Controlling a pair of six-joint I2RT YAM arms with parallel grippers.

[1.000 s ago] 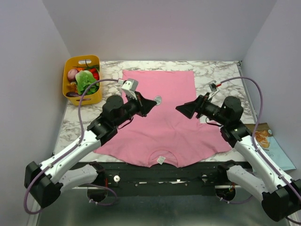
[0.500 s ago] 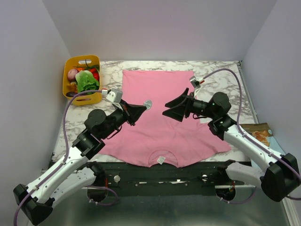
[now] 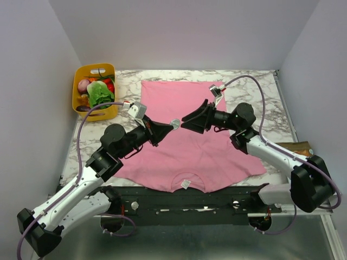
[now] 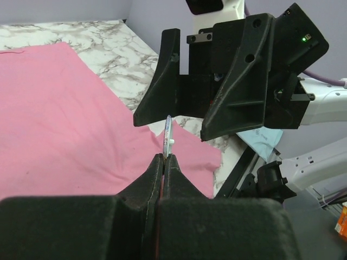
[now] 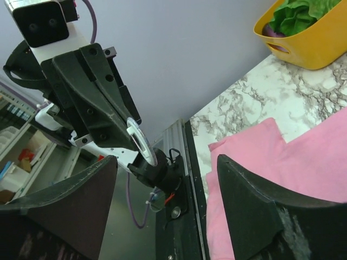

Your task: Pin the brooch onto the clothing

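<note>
The left gripper (image 4: 163, 158) has its jaws pressed together on the lower edge of the brooch (image 4: 168, 130), which stands upright and edge-on above the fingertips with a small white stud on its 3 o'clock face. In the top view the brooch (image 3: 175, 124) is held in the air over the middle of the clothing (image 3: 184, 154), not touching the cloth. Directly at its 3 o'clock, the right gripper (image 3: 186, 123) faces it tip to tip with its jaws spread wide and nothing in them; the disc sits in line with the gap, though whether it is already between the fingers cannot be told. The pink clothing lies flat on the marble table (image 3: 255, 86), hem toward 12 o'clock and neckline toward 6 o'clock, where the white label (image 3: 185, 183) shows. At the shirt's 10 o'clock, just beside its far corner, stands a yellow basket (image 3: 81, 100) holding green leaves and red and purple items.
</note>
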